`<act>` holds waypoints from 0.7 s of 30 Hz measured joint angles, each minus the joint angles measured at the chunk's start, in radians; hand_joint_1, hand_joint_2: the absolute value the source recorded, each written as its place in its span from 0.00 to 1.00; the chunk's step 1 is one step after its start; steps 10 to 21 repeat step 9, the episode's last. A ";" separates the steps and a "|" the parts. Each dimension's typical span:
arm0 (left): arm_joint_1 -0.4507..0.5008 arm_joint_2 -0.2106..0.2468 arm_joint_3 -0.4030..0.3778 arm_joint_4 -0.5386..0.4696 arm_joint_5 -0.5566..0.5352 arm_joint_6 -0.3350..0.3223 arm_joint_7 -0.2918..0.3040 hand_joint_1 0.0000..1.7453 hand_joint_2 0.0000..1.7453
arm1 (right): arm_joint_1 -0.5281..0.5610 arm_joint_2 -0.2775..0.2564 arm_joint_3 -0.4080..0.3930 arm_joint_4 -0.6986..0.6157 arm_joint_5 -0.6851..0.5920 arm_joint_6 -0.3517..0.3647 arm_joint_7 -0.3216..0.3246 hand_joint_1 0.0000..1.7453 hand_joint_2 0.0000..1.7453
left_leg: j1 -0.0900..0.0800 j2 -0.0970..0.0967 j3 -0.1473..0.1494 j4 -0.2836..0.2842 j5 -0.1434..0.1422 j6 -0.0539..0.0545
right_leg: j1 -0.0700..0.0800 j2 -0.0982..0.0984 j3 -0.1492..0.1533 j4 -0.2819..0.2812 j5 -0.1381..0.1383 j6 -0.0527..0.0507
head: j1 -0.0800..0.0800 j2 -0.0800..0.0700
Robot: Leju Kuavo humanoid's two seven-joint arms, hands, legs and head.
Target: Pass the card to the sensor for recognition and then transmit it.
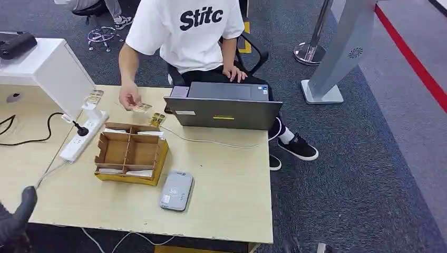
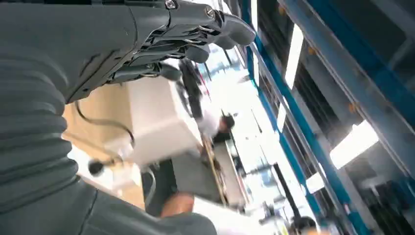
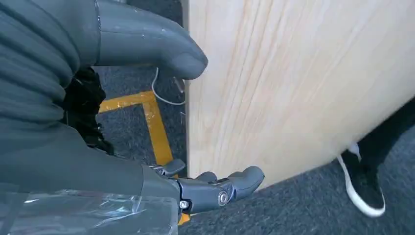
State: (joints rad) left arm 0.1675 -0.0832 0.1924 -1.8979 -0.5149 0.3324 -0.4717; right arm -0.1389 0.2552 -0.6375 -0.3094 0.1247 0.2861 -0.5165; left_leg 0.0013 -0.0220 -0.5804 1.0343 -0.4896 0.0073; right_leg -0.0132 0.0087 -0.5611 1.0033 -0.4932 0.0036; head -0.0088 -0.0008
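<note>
Card (image 1: 141, 108) upper-left of frame in person's hand (image 1: 129, 98); sensor (image 1: 176, 191) lower centre. My left hand (image 2: 186, 46), right hand (image 3: 205, 188) both empty, fingers apart; I'd approach slowly.

The one wording that reads clearly is "Stitc" in bold black letters across the chest of the person's white T-shirt (image 1: 184, 31). A yellow label on the back of the laptop lid (image 1: 223, 117), small markings on the grey card sensor (image 1: 176, 191) and a round emblem on the grey stand (image 1: 355, 52) are too small to read.
</note>
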 joint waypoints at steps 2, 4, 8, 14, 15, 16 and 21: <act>0.027 -0.078 0.198 -0.039 0.365 -0.217 -0.127 0.00 1.00 | 0.017 0.000 -0.024 -0.002 -0.010 0.018 -0.011 0.00 1.00 | 0.000 0.000 0.000 0.000 0.000 0.000 | 0.000 0.000 0.000 0.000 0.000 0.000 | 0.000 0.000; -0.013 -0.182 0.609 0.027 0.558 -0.407 -0.144 0.00 1.00 | 0.047 0.000 -0.068 -0.012 -0.008 0.039 -0.026 0.00 1.00 | 0.000 0.000 0.000 -0.001 0.000 0.000 | 0.000 0.000 -0.001 0.000 -0.001 0.000 | 0.000 0.000; -0.088 -0.209 0.909 0.281 0.577 -0.479 -0.144 0.00 1.00 | 0.059 0.000 -0.111 -0.022 0.002 0.056 -0.034 0.00 1.00 | 0.000 0.000 0.000 -0.001 0.000 0.000 | 0.000 0.000 -0.001 0.000 0.000 0.000 | 0.000 0.000; -0.095 -0.212 0.935 0.317 0.567 -0.479 -0.129 0.00 1.00 | 0.061 0.000 -0.118 -0.026 0.001 0.062 -0.035 0.00 1.00 | 0.000 0.000 0.000 -0.001 0.000 0.000 | 0.000 0.000 -0.001 0.000 0.000 0.000 | 0.000 0.000; -0.095 -0.212 0.935 0.317 0.567 -0.479 -0.129 0.00 1.00 | 0.061 0.000 -0.118 -0.026 0.001 0.062 -0.035 0.00 1.00 | 0.000 0.000 0.000 -0.001 0.000 0.000 | 0.000 0.000 -0.001 0.000 0.000 0.000 | 0.000 0.000; -0.095 -0.212 0.935 0.317 0.567 -0.479 -0.129 0.00 1.00 | 0.061 0.000 -0.118 -0.026 0.001 0.062 -0.035 0.00 1.00 | 0.000 0.000 0.000 -0.001 0.000 0.000 | 0.000 0.000 -0.001 0.000 0.000 0.000 | 0.000 0.000; -0.095 -0.212 0.935 0.317 0.567 -0.479 -0.129 0.00 1.00 | 0.061 0.000 -0.118 -0.026 0.001 0.062 -0.035 0.00 1.00 | 0.000 0.000 0.000 -0.001 0.000 0.000 | 0.000 0.000 -0.001 0.000 0.000 0.000 | 0.000 0.000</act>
